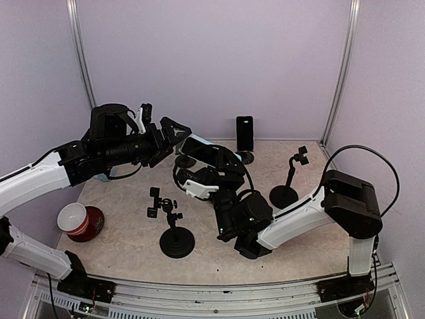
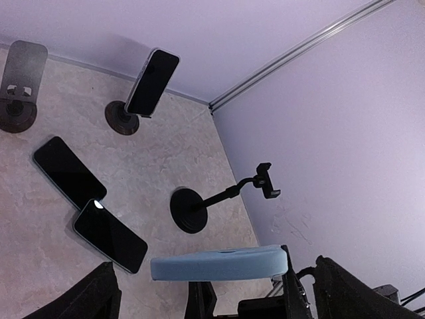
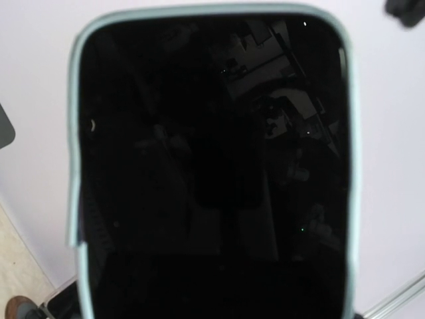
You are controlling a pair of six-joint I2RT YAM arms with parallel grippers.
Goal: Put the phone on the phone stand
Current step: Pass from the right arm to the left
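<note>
The phone (image 3: 212, 166), dark-screened in a light blue case, fills the right wrist view and hides that gripper's fingers. In the top view my right gripper (image 1: 209, 176) is shut on the phone (image 1: 199, 151) and holds it above the table's middle. My left gripper (image 1: 174, 136) is open beside it. In the left wrist view the phone's blue edge (image 2: 219, 262) lies between the spread left fingers (image 2: 93, 299) without touching them. An empty clamp phone stand (image 1: 287, 186) stands to the right, and another (image 1: 176, 232) stands at the front.
At the back a phone (image 1: 244, 133) rests on its stand. Two more phones (image 2: 66, 173) (image 2: 109, 236) lie flat on the table below the grippers. A flat-plate stand (image 2: 20, 83) is near them. A red cup (image 1: 80, 220) sits at the left.
</note>
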